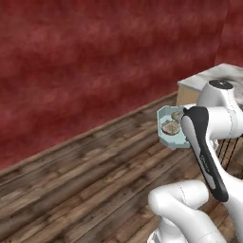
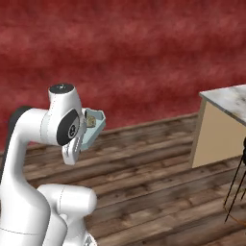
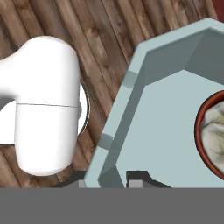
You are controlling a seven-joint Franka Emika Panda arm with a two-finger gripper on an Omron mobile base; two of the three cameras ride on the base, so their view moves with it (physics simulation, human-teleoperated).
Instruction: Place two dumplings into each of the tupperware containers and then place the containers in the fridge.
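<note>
While the arm is folded back over its own base, one tupperware container (image 1: 167,130) is held up in the air, well above the wooden floor (image 1: 85,185) and in front of the dark red wall (image 1: 95,61). The claw (image 3: 114,179) is clamped on the rim of this light-blue tray, as seen in the hand view, where one finger tip (image 3: 138,177) lies inside the wall and the other is seen outside it. Two dumplings (image 1: 170,127) are carried in the tray: one is seen clearly in the left base view, and a second (image 1: 177,115) is partly hidden behind the arm. In the hand view, a single dumpling (image 3: 214,135) is cut off by the right edge, resting on the tray floor. In the right base view, the container (image 2: 92,129) is seen tilted beside the upper arm joint, with a dumpling (image 2: 90,120) just visible over its rim. A bench (image 2: 223,125) with a pale marbled top and tan side stands well apart to the right. Thin black legs (image 2: 235,192), probably of a stool or chair, are seen at the right edge.
</note>
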